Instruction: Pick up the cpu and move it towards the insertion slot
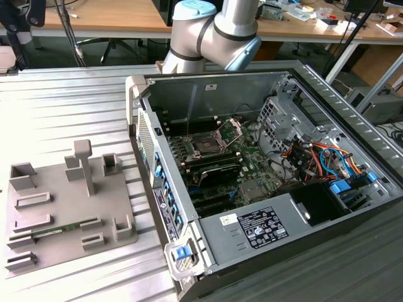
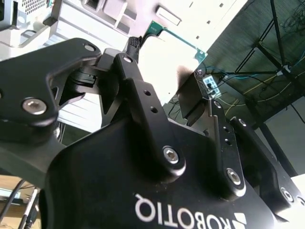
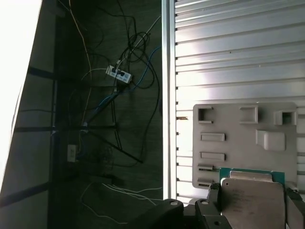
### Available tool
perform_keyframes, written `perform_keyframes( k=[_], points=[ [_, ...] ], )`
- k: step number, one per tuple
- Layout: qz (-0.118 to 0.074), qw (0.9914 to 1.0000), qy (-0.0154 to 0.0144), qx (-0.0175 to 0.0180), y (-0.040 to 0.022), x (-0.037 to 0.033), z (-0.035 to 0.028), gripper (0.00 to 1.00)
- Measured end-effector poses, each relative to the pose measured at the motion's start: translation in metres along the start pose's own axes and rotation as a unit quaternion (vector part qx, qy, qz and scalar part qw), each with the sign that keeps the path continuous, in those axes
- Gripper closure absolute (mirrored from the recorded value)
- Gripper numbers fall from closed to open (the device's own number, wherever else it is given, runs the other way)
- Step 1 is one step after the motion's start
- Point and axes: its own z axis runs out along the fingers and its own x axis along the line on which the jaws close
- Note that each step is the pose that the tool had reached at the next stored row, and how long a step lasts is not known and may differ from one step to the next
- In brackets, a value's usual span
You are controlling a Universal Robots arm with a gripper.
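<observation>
**Cpu clamped in the gripper, socket open in the case**

In both wrist views the gripper (image 3: 252, 196) (image 2: 167, 69) is closed on the cpu (image 3: 250, 202) (image 2: 164, 50), one black finger (image 3: 212, 194) against each of two opposite edges. The first wrist view shows the chip's silver top and thin green rim. In the second wrist view glare washes the same face to white, leaving only the green corners plain.

Past the cpu, the first wrist view shows the grey fixture tray (image 3: 238, 124) on the ribbed metal table (image 3: 228, 57). The chip appears to be lifted clear of the tray, though the gap is hard to judge. Beside the table edge the floor (image 3: 119, 152) drops away, strewn with cables and a power strip (image 3: 119, 74).

The exterior view shows the arm (image 1: 214, 31) rising behind the open computer case (image 1: 327, 107). Inside it, the insertion slot (image 1: 206, 145) lies on the green board with its retention bracket (image 1: 232, 128) hinged up. The case walls ring the slot, and it is open from above. The tray (image 1: 63, 195) sits on the exterior view's left, well apart from the slot, with a green memory stick (image 1: 60, 230) lying in it.

A white printed label (image 1: 261, 228) sits on the power supply (image 1: 220, 242), and white lettering (image 2: 190, 217) marks the gripper body.
</observation>
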Motion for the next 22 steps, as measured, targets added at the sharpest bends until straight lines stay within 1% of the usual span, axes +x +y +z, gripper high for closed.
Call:
perform_keyframes(
  k=[1,3,5,10,13,16,17,18,22],
  points=[
    [0.000,1.00000,0.0000,0.0000,0.0000,-0.0028,0.0000,0.45],
    [0.000,1.00000,0.0000,0.0000,-0.0001,-0.0062,0.0000,0.45],
    [0.000,1.00000,0.0000,0.0000,-0.0002,-0.0116,0.0000,0.45],
    [0.000,1.00000,0.0000,0.0000,-0.0004,-0.0206,0.0001,0.45],
    [0.000,1.00000,0.0000,0.0000,-0.0006,-0.0318,0.0001,0.45],
    [0.000,1.00000,0.0000,0.0000,-0.0008,-0.0387,0.0001,0.45],
    [0.000,1.00000,0.0000,0.0000,-0.0009,-0.0455,0.0001,0.45],
    [0.000,1.00000,0.0000,0.0000,-0.0010,-0.0495,0.0001,0.45],
    [0.000,1.00000,0.0000,0.0000,-0.0013,-0.0613,0.0001,0.45]
  ],
)
